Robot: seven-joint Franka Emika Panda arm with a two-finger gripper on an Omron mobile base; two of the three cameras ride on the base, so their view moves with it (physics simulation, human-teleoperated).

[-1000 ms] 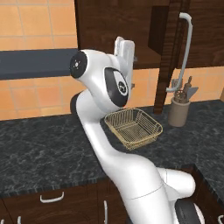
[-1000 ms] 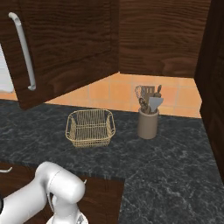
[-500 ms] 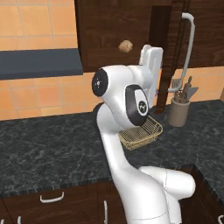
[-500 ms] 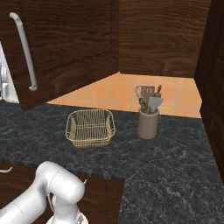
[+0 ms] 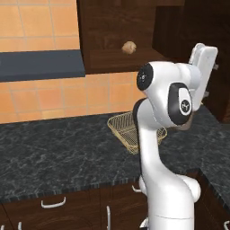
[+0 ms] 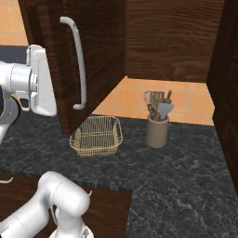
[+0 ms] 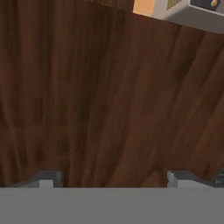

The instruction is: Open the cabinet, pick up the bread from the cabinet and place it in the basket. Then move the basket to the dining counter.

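The dark wood cabinet (image 5: 105, 27) stands open, and the small tan bread (image 5: 129, 47) rests on its shelf. Its door (image 6: 100, 46) with the silver bar handle (image 6: 80, 65) is swung far out. My gripper (image 7: 113, 180) is open, fingertips (image 7: 48, 178) wide apart with nothing between them, close against the inner wood face of the door. The white hand (image 6: 41, 81) sits just behind the door's edge. The golden wire basket (image 6: 96, 135) lies on the black counter below, partly hidden behind my arm in the left base view as the basket (image 5: 122, 128). The dining counter is out of view.
A tan utensil holder (image 6: 157, 126) with tools stands right of the basket. A dark range hood (image 5: 40, 65) juts out at the left. Low drawers with curved handles (image 5: 53, 203) run below the black marbled counter (image 5: 54, 152). Dark cabinet walls close the right side.
My arm has swung right and pushed the cabinet door wider open. The bread inside has come into view. The basket has not moved.
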